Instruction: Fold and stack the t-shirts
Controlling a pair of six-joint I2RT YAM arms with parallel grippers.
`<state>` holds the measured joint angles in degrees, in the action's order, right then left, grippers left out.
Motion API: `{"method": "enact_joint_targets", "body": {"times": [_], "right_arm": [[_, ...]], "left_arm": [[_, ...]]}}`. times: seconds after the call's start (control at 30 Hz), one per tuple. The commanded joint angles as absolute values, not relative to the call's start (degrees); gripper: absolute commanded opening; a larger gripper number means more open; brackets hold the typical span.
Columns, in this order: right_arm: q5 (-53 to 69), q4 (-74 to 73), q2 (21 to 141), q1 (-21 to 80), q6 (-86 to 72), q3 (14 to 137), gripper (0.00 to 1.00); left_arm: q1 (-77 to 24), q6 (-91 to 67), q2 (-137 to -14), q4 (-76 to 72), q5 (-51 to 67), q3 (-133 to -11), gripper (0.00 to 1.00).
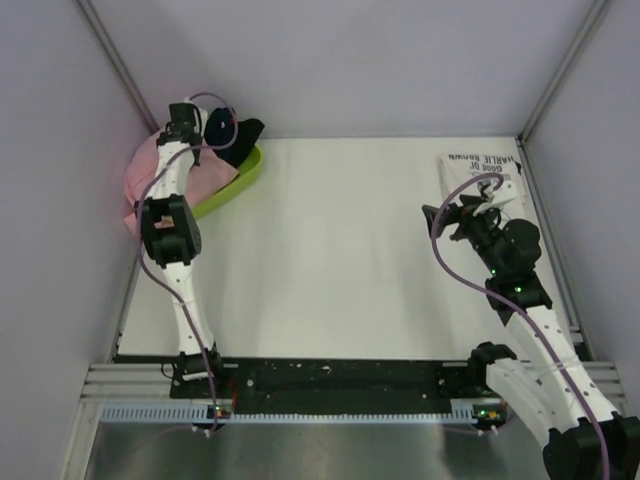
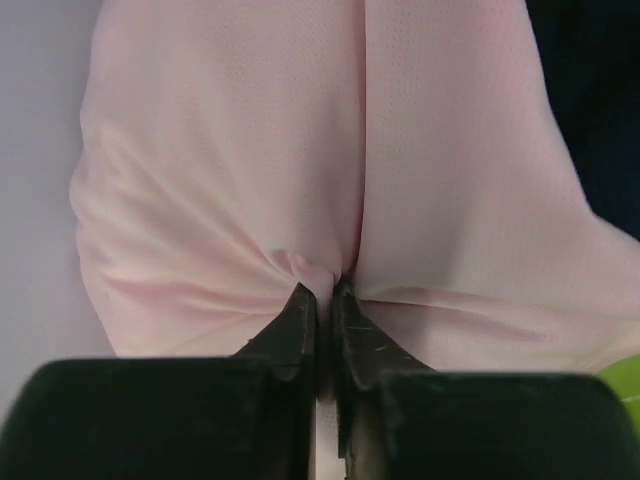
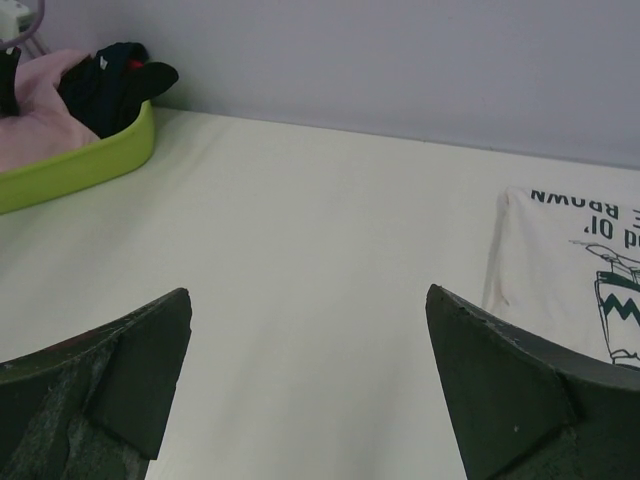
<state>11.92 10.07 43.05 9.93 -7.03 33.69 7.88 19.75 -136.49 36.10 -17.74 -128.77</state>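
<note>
Pale grey walls close in a cream-white counter (image 1: 330, 260), with both arms bolted at its near edge.

The left gripper (image 2: 320, 292) is at the far-left corner. Its jaws are pressed almost together on a small pinch of the light-pink t-shirt (image 2: 250, 150), and the cloth puckers into fine creases right at the tips. From the wrist camera the pink fabric fills nearly the whole view, with one long fold running up from the pinch. The overhead view shows this shirt bunched in and over the left side of a lime-green basket (image 1: 238, 180) that sits against the back wall. A dark garment (image 1: 237, 135) is heaped at the basket's far end, just beside the pink cloth.

The right gripper (image 3: 308, 295) is spread wide and holds nothing; bare counter shows between its fingers. It hangs on the right side of the counter, at the near edge of the white t-shirt (image 1: 480, 165). That shirt lies flat in the far-right corner, print side up, with dark lettering and a cartoon figure, well apart from the basket. From the right wrist camera, the shirt's left edge lies just ahead of the right finger.
</note>
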Motion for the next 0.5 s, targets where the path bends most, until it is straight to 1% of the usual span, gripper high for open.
{"method": "enact_joint_targets", "body": {"times": [0.0,0.17,0.3,0.43,0.47], "right_arm": [[12.48,11.07,42.54,10.63,-5.98,34.28,0.99],[13.27,11.07,42.45,10.63,-6.5,34.1,0.99],[13.62,11.16,42.01,10.72,-7.2,34.36,0.99],[14.59,12.21,41.92,10.63,-8.17,34.45,0.99],[14.85,12.48,42.1,10.63,-8.52,34.45,0.99]], "left_arm": [[7.65,20.48,-129.13,35.78,-18.03,-128.6,0.0],[7.56,18.02,-116.4,34.54,-12.67,-123.76,0.0],[6.77,17.67,-105.15,36.73,-6.7,-121.82,0.0],[2.91,19.33,-92.41,38.49,-0.72,-118.58,0.0],[1.42,19.94,-89.5,39.37,2.6,-117.69,0.0]]}}
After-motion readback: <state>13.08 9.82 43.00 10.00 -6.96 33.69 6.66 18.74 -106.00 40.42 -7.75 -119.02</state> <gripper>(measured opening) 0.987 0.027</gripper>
